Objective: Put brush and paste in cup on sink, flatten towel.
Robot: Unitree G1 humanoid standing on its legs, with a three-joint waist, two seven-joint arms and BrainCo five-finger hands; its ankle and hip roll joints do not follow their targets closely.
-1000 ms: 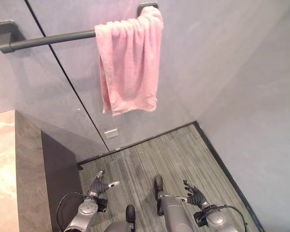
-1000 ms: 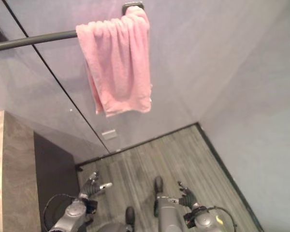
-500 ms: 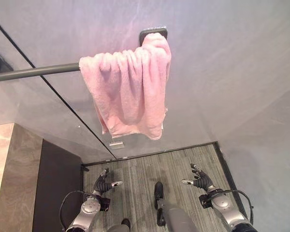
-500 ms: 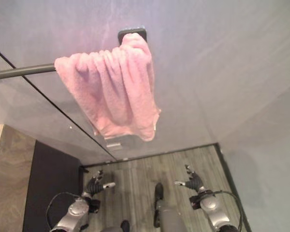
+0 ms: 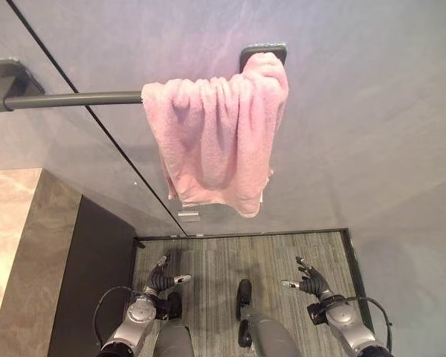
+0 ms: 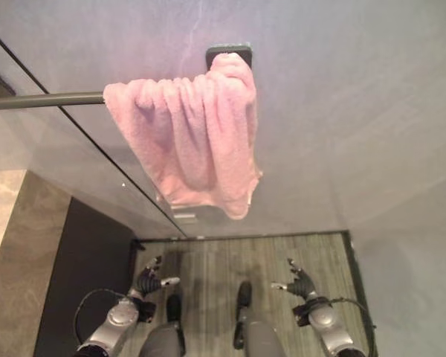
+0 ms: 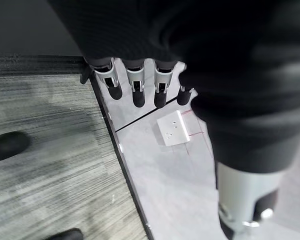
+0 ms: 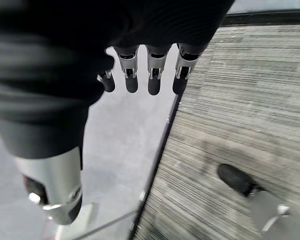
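Both hands hung low over the grey striped floor [image 5: 282, 256], empty, fingers loosely extended and thumbs apart: the left hand [image 5: 162, 280] to the left of the robot's middle, the right hand [image 5: 310, 282] to the right. From them the pink towel [image 5: 219, 130] lay well above and ahead, against the grey wall [image 5: 357, 111]. It was bunched in folds at the right end of the dark towel bar [image 5: 74, 99], hard against that end's wall bracket [image 5: 263, 52], its cloth hanging straight down. The bar ran left to right, so flattening meant drawing the folds leftward along the bare length. The towel hung between the two hands, the right somewhat nearer its bunched end, I judged.
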